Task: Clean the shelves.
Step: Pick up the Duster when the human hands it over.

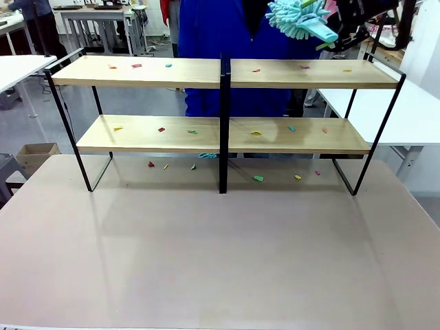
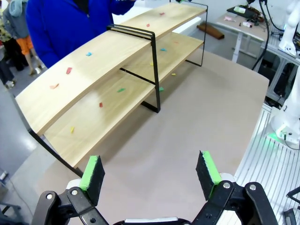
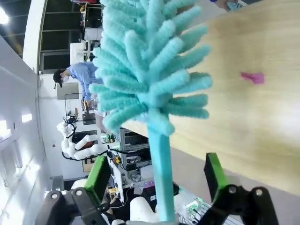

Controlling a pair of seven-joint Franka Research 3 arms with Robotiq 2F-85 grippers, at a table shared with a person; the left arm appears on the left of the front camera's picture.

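The shelves [image 1: 185, 72], two light-wood boards in a thin black frame, stand across the far half of the table, strewn with small coloured scraps. The left wrist view sees the shelves [image 2: 93, 70] from one end. A teal fluffy duster [image 1: 299, 17] hovers above the top board's right part, at my right gripper [image 1: 338, 41]. In the right wrist view the duster [image 3: 145, 65] hangs over the top board [image 3: 248, 117] near a pink scrap [image 3: 253, 77]; its thin handle rises between my right gripper's [image 3: 157, 164] wide-apart pads without touching them. My left gripper [image 2: 150, 176] is open above bare tabletop.
A person in a blue top [image 1: 220, 27] stands right behind the shelves. More scraps [image 1: 258, 179] lie on the beige table [image 1: 220, 261] under the lower board. White tables flank left [image 1: 17, 69] and right [image 1: 419, 117]; a cardboard box [image 1: 34, 155] sits on the floor at left.
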